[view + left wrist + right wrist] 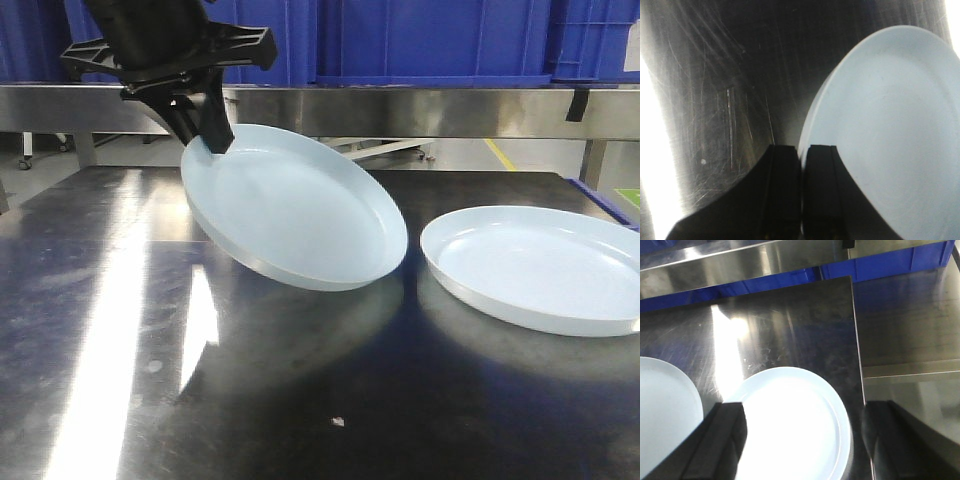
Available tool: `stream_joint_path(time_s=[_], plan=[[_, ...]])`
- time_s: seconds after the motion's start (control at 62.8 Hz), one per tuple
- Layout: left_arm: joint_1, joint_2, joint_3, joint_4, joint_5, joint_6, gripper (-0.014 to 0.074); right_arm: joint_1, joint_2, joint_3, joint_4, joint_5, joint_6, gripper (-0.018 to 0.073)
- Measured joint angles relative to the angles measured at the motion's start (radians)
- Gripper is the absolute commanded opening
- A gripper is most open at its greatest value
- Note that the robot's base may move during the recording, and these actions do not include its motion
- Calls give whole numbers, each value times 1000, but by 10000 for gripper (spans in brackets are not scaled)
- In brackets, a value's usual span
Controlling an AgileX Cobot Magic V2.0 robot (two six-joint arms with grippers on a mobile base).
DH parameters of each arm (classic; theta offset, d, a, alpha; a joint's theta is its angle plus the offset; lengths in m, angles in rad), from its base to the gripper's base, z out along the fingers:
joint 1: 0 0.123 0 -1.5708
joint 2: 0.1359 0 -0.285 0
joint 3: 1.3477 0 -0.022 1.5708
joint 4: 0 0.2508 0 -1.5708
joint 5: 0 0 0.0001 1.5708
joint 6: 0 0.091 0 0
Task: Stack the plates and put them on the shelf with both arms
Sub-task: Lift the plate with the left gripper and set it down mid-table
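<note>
Grips the tilted plate (300,210) by its upper left rim with the left tool (205,140), both black fingers (785,190) clenched on the edge, one to each side of it. Holds that plate slanted, gripped edge high, lower right edge down close to the dark steel worktop (300,420); cannot tell whether touching there. Turns its pale bluish-white hollow toward the front camera and fills the right half of the left wrist view with its smooth face. Leaves the second plate (535,265) lying flat on the worktop just to the right, rim up, near the tilted one but apart from it. Hangs the right tool (802,412) above that flat plate, released and spread wide, holding nothing, with one dark finger (725,440) over its left edge and the other beyond its right edge, by the worktop's border. Catches a slice of the tilted plate at the left edge of the right wrist view. Faces a steel ledge (400,110) at the back, with blue crates (430,40) on it.
</note>
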Motion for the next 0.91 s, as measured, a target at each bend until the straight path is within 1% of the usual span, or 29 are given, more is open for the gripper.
stream_joint_path(time_s=[0.048, 0.111, 0.127, 0.143, 0.207, 0.271, 0.318, 0.366, 0.414, 0.478, 0.541, 0.557, 0.637, 0.701, 0.78, 0.908], plan=[[0, 0, 0, 7, 0, 0, 120, 0, 0, 0, 0, 0, 0, 592], [0, 0, 0, 26, 0, 0, 187, -2, 0, 0, 0, 0, 0, 592], [0, 0, 0, 30, 0, 0, 222, -2, 0, 0, 0, 0, 0, 592], [0, 0, 0, 40, 2, 0, 290, -2, 0, 0, 0, 0, 0, 592], [0, 0, 0, 65, 6, 0, 434, -2, 0, 0, 0, 0, 0, 592], [0, 0, 0, 90, 11, -5, 517, 0, 0, 0, 0, 0, 0, 592], [0, 0, 0, 103, 16, -10, 542, -2, 0, 0, 0, 0, 0, 592], [0, 0, 0, 113, 18, -14, 531, -2, 0, 0, 0, 0, 0, 592], [0, 0, 0, 121, 22, -14, 503, -2, 0, 0, 0, 0, 0, 592], [0, 0, 0, 130, 26, -15, 440, 0, 0, 0, 0, 0, 0, 592], [0, 0, -2, 151, 41, -15, 317, -2, 0, 0, 0, 0, 0, 592], [0, 0, -2, 156, 45, -15, 263, -2, 0, 0, 0, 0, 0, 592], [0, 0, -17, 173, 74, -15, 67, -2, 0, 0, 0, 1, 0, 592], [5, -2, -40, 182, 94, -15, 115, -2, 0, 0, 0, 1, 0, 592], [19, -24, -66, 185, 99, -25, 92, 0, 0, 0, 0, 1, 0, 592], [45, -101, -90, 178, 76, -51, 92, -2, 2, 0, 0, 1, 0, 592]])
